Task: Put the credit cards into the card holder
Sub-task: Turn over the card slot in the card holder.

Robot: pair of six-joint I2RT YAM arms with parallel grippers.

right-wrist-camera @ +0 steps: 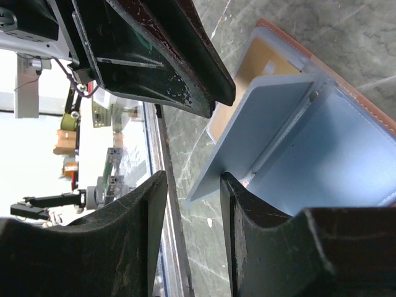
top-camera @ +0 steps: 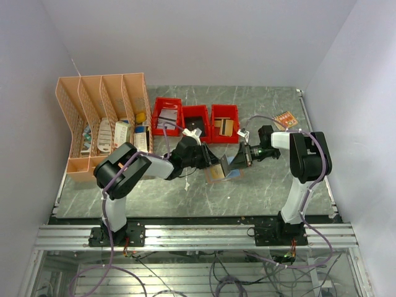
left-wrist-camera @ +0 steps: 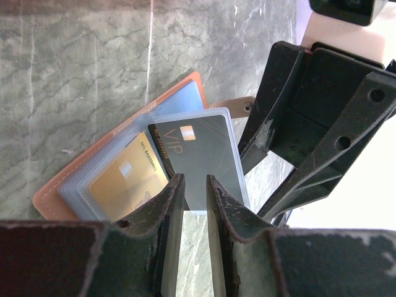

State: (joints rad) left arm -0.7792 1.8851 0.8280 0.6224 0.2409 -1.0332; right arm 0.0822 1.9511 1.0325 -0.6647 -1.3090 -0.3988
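The card holder [top-camera: 218,172] lies open on the table between the two grippers, tan-brown outside [left-wrist-camera: 52,195] with clear and light blue sleeves inside. A gold card [left-wrist-camera: 127,179] sits in one sleeve. A dark card marked VIP [left-wrist-camera: 204,148] lies in the sleeve beside it. My left gripper [left-wrist-camera: 195,179] is open just above the VIP card's lower edge and holds nothing. My right gripper [right-wrist-camera: 192,176] is open. Its right fingertip [right-wrist-camera: 230,182] touches the edge of a raised light blue flap [right-wrist-camera: 260,124] of the card holder [right-wrist-camera: 365,99].
Three red bins [top-camera: 195,122] stand behind the grippers and a peach desk organizer [top-camera: 102,117] at the back left. A small orange patterned card [top-camera: 285,117] lies at the back right. The two grippers [top-camera: 210,159] [top-camera: 235,158] are close together, almost tip to tip.
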